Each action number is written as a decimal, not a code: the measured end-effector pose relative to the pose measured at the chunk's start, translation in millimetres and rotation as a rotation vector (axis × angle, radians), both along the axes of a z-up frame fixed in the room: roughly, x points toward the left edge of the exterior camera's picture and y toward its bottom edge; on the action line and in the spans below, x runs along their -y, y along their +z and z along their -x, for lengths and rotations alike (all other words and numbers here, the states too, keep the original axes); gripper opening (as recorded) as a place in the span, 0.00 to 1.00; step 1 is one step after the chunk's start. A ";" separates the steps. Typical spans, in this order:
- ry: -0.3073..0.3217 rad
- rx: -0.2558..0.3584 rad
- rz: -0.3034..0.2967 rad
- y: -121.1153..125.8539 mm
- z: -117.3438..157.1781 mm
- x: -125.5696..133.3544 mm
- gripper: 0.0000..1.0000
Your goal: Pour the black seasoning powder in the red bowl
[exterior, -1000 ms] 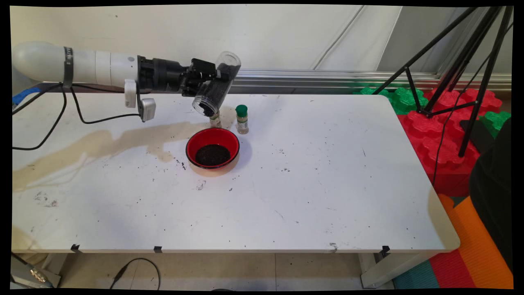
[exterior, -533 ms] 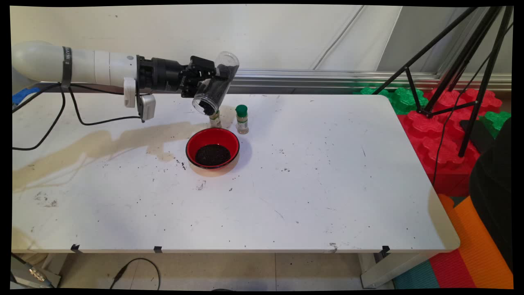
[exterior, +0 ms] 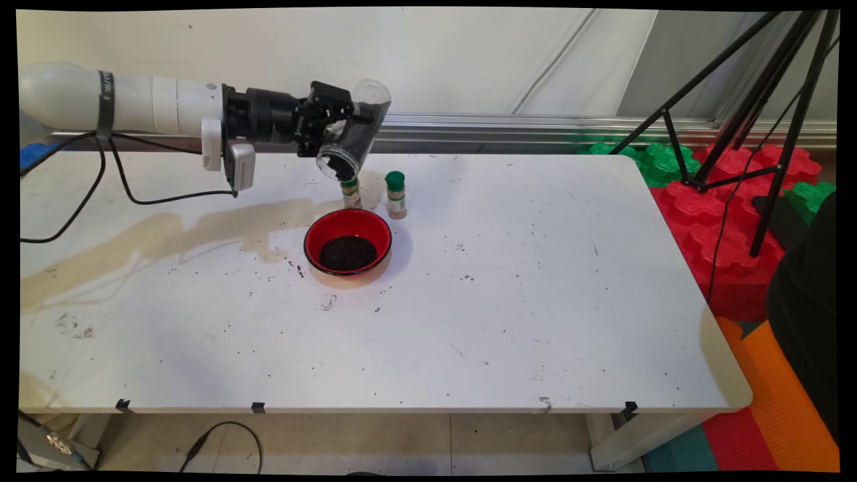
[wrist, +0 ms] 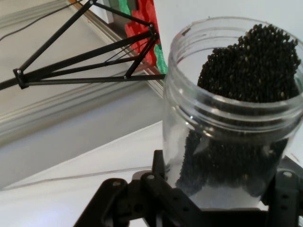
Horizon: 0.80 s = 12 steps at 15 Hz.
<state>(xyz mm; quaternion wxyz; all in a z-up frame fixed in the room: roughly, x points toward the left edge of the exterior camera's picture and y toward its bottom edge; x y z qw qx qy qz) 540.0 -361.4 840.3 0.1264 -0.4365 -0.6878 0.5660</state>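
Observation:
My gripper (exterior: 353, 126) is shut on a clear plastic jar (exterior: 353, 131) partly filled with small black seeds. The jar is tilted, its open mouth facing down and to the left, above the table's far side. In the hand view the jar (wrist: 234, 118) fills the right half, seeds lying along its side up to the rim. Below and in front of it stands a red bowl (exterior: 347, 230) with a heap of the same black seeds (exterior: 347, 253). Two small spice bottles stand behind the bowl: one (exterior: 350, 191) just under the jar's mouth, one with a green cap (exterior: 396, 194) to its right.
Black seeds are scattered over the white table (exterior: 509, 301), which has the arm's long brown shadow at the left. A black tripod (exterior: 750, 114) stands off the table's right end over red and green foam blocks (exterior: 723, 227). Black cables hang from the arm at the left.
The arm has risen slightly and the jar has turned a little, its mouth lifting up and away from the bowl. The bowl and bottles have not moved.

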 end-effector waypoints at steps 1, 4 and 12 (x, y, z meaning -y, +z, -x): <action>0.005 -0.012 -0.009 2.0 0.9 -0.6 0.00; 0.019 -0.042 -0.031 7.6 3.8 -1.8 0.00; 0.055 -0.133 -0.089 31.7 16.0 -4.6 0.00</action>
